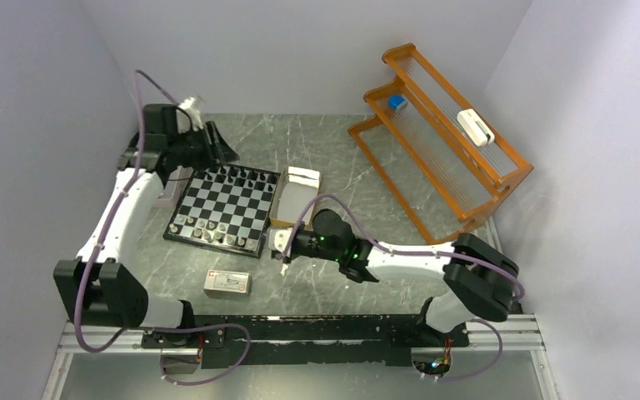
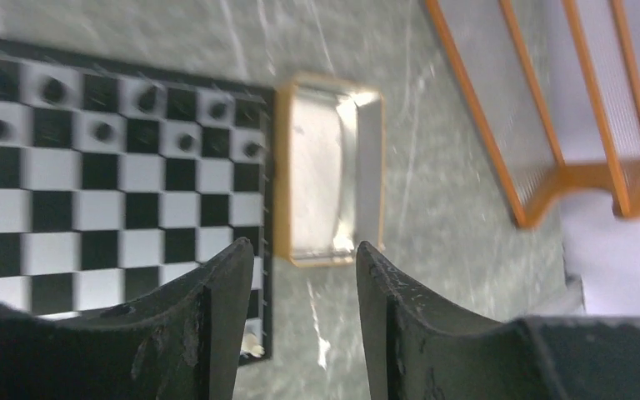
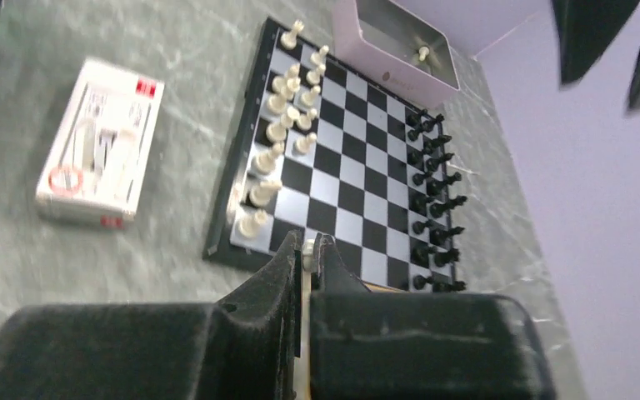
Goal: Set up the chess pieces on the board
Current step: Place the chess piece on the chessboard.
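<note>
Right gripper (image 3: 307,243) is clamped shut, and there's a thin pale sliver showing between the tips. Could be a piece, honestly can't tell from the wrist cam. It's hanging just beside the near right corner of the board (image 1: 221,208), fingertips aimed across the squares. The black pieces (image 3: 433,179) are lined up along the two far rows. The white pieces (image 3: 275,129) look to fill the back row on the near side except the square next to the left corner piece, and their pawn row seems short at the end closest to this gripper, a couple of squares with nothing on them. So if it is carrying a pawn, that's where I'd take it. Go in from above rather than sweeping sideways, since the neighbours are tiny and packed close. Centre on the square, get the base flat on the board before letting go, then lift straight up. One more pale piece sits in the open tin (image 3: 400,42) at the board's left side. The left gripper (image 2: 304,248), jaws apart and holding nothing, is up by that far left corner, so I'd guess it fetches that one. The tan box (image 1: 296,196) sits just beside the board's right edge, close to the right arm, so mind it on the way in
</note>
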Robot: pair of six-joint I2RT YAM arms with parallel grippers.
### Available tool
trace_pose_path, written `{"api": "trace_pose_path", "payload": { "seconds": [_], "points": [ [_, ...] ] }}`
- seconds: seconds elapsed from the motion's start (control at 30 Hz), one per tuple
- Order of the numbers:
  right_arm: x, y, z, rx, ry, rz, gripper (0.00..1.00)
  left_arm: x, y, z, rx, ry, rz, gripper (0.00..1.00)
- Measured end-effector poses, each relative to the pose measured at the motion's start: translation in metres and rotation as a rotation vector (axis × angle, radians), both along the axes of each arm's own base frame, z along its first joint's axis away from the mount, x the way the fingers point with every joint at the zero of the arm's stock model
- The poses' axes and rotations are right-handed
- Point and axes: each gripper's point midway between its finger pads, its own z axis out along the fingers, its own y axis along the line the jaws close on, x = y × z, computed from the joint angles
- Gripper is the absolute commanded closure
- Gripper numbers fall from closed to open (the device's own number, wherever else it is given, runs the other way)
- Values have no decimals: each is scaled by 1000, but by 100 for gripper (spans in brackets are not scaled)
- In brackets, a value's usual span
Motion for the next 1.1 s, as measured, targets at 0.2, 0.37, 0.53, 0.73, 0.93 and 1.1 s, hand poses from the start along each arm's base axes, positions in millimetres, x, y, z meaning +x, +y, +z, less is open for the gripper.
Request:
{"api": "trace_pose_path", "payload": {
  "seconds": [0.2, 0.37, 0.53, 0.73, 0.93, 1.1],
  "points": [
    [10, 38, 5, 198, 214, -43, 100, 17, 69, 51, 122, -173, 236, 40],
    [27, 71, -1, 327, 313, -61, 100, 4, 85, 74, 162, -253, 325, 30],
    [44, 91, -18, 394, 370, -76, 100, -8, 104, 92, 187, -308, 431, 32],
    [64, 108, -10, 408, 337, -82, 97, -9, 111, 77, 204, -272, 460, 35],
    [78, 110, -19, 386, 291, -101, 93, -15, 107, 36, 203, -172, 432, 35],
    [88, 109, -67, 291, 323, -145, 90, -20, 102, 20, 195, -133, 403, 34]
  ]
}}
